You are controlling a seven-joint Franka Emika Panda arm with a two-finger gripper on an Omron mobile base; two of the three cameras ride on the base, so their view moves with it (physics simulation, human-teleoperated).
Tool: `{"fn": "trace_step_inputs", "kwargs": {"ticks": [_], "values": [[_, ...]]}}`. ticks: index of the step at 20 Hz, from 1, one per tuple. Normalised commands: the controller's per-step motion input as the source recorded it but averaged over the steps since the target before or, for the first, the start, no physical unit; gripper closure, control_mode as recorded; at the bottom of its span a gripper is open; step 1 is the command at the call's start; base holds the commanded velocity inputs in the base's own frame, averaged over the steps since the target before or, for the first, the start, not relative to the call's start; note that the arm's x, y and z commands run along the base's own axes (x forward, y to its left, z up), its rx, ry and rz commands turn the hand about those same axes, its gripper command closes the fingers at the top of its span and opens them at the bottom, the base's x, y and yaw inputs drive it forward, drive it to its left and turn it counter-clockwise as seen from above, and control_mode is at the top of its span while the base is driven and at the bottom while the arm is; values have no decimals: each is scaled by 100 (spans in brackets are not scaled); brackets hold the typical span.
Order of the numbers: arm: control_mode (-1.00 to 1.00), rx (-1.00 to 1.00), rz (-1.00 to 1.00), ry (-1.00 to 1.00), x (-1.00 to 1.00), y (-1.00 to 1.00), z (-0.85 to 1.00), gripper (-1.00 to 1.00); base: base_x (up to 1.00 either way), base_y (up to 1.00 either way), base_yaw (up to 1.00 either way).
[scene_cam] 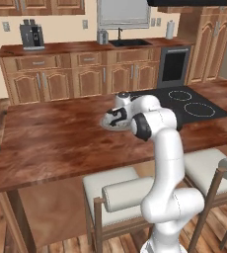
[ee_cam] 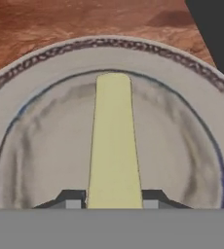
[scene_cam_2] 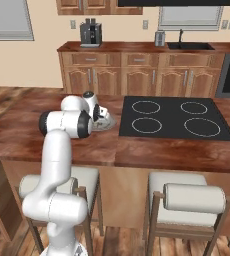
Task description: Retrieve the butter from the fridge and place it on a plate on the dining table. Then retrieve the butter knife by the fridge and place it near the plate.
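Two-finger gripper [ee_cam: 112, 199] poised low over the round grey plate with the lighter patterned rim [ee_cam: 46, 58], its dark fingertips [ee_cam: 71, 197] pinched narrow against either side of the pale yellow stick of butter [ee_cam: 113, 146], which runs lengthwise across the plate's middle. That plate [scene_cam: 107, 123] sits on the glossy reddish-brown wooden dining table [scene_cam: 51, 138], just beside the black cooktop [scene_cam_2: 177, 117] set into the same top; from behind, the white arm's wrist hides most of it.

End effector [ee_cam: 112, 204] low, fingers narrowly apart.
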Motion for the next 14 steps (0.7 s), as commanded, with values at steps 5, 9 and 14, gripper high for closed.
{"fn": "trace_step_inputs", "kwargs": {"ticks": [5, 9, 14], "values": [[-100, 0, 0, 0, 7, 6, 0, -100, 0, 0, 0], [-100, 0, 0, 0, 0, 0, 0, -100, 0, 0, 0], [-100, 0, 0, 1, -2, 0, 6, -100, 0, 0, 0]]}}
